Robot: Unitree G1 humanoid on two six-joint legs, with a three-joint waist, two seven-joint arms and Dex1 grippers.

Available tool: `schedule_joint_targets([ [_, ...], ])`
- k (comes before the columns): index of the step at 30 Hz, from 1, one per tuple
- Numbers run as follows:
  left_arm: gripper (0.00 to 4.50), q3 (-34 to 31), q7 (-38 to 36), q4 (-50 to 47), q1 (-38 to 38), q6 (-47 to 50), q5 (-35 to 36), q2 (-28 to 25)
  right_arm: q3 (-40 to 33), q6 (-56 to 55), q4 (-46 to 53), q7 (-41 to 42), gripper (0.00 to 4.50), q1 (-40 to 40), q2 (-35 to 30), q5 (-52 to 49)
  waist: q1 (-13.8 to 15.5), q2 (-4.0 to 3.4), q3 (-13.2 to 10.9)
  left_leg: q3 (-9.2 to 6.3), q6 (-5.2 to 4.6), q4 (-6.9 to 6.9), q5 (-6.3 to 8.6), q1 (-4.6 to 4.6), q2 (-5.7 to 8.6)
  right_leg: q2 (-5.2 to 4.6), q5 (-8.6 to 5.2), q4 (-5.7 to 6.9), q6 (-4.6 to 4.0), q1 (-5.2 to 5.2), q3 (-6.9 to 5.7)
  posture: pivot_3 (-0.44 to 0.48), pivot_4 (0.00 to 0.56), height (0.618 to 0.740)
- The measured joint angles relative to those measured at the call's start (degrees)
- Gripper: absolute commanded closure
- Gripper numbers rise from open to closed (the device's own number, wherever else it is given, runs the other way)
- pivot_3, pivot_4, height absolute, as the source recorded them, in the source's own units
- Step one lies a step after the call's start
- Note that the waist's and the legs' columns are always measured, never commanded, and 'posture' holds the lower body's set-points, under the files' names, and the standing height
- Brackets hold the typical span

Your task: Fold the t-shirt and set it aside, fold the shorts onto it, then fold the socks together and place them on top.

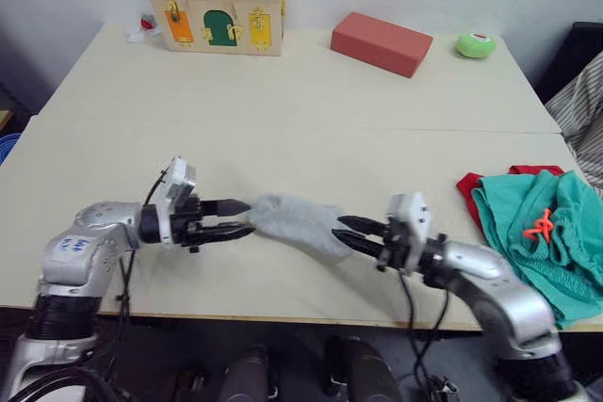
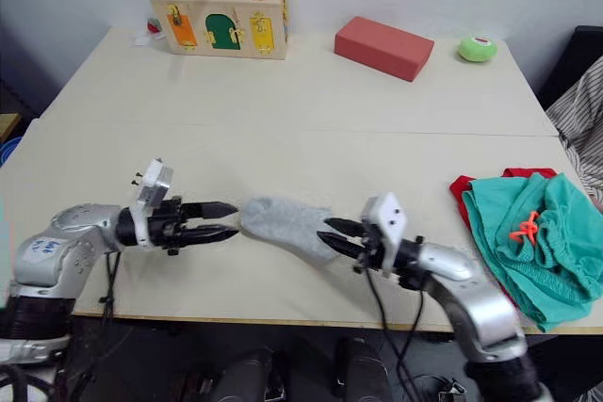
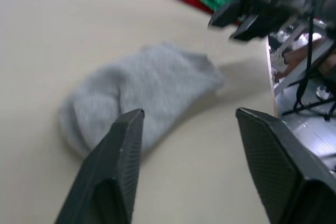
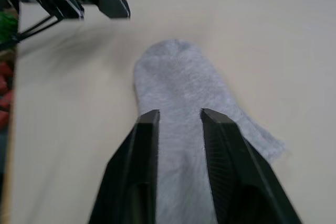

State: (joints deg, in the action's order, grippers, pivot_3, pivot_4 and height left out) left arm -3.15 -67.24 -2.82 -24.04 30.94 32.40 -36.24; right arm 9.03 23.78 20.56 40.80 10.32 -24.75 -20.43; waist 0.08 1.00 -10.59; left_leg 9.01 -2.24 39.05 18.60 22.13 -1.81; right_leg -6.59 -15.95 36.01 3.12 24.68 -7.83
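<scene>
- i am looking down at a pale beige table (image 1: 283, 110); the grey socks (image 1: 294, 223) lie flat near its front edge, between my two grippers, and read as one soft bundle, so i cannot tell whether both are stacked there.
- my left gripper (image 1: 237, 218) points at the end of the socks on my left, its two black fingers spread apart with nothing between them, tips just at the fabric edge.
- my right gripper (image 1: 353, 234) comes in from the other end; its fingers are parted by a narrow gap and hang over the sock cloth, and i cannot tell if they touch it.
- the teal-green shorts (image 1: 545, 233) with their orange drawstring (image 1: 539, 226) sit at the table's right edge, heaped on top of the red t-shirt (image 1: 468, 190), of which a sliver shows beneath.
- at the far side stand a wooden latch box (image 1: 219, 14), a red brick-like block (image 1: 381, 42) and a small green ball-like object (image 1: 475, 44), all well apart from the clothes.
- my judgement: shirt and shorts are already stacked, so the sock step is in hand.
- the next move likely calls for pinching the sock bundle, one end or both, doubling it over, then carrying it right onto the shorts.
</scene>
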Motion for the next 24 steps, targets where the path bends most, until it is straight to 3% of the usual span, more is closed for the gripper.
schedule_joint_targets([
  [5,4.42,7.8,1.5,10.5,-5.9,-12.1,-9.3,7.1,4.8,-6.2,-8.9,-4.3,4.5,3.1,5.8,7.8,-0.3,0.0,0.0,0.15,-0.06,0.0,-0.06,0.0,-0.03,0.13,0.0,0.0,0.0,0.02,0.0,0.0,0.15,0.74],
  [9,4.48,12.2,5.8,23.2,-11.0,-20.4,-17.8,11.7,6.4,-6.7,-11.5,-5.5,4.5,3.2,6.6,10.6,-0.3,0.0,0.0,0.17,-0.11,0.03,-0.08,0.03,-0.02,0.14,0.0,-0.01,0.01,0.03,-0.01,0.0,0.15,0.74],
  [14,4.48,13.1,9.3,28.6,-12.3,-23.5,-21.4,13.7,5.4,-8.9,-11.5,-5.2,4.5,1.2,4.9,11.4,-0.3,0.02,0.0,0.14,-0.12,0.03,-0.09,-0.14,-0.04,0.09,0.01,-0.01,0.02,-0.12,-0.01,0.0,0.15,0.74],
  [21,4.48,9.6,8.9,22.9,-4.7,-24.5,-18.4,13.8,-1.1,-11.0,-10.7,-0.7,4.5,-2.9,0.9,6.7,-0.5,-0.01,0.1,0.15,-0.1,-0.07,-0.03,-0.64,-0.11,0.03,-0.01,-0.01,-0.01,-0.48,0.09,0.0,0.15,0.74],
  [24,4.48,4.4,9.6,17.3,-1.1,-19.6,-10.9,15.6,-1.7,-10.6,-8.8,2.8,4.5,-1.6,1.9,1.8,-0.7,-0.02,0.1,0.14,-0.07,-0.08,-0.03,-0.6,-0.21,0.05,-0.02,0.05,-0.03,-0.41,0.08,0.0,0.15,0.74],
])
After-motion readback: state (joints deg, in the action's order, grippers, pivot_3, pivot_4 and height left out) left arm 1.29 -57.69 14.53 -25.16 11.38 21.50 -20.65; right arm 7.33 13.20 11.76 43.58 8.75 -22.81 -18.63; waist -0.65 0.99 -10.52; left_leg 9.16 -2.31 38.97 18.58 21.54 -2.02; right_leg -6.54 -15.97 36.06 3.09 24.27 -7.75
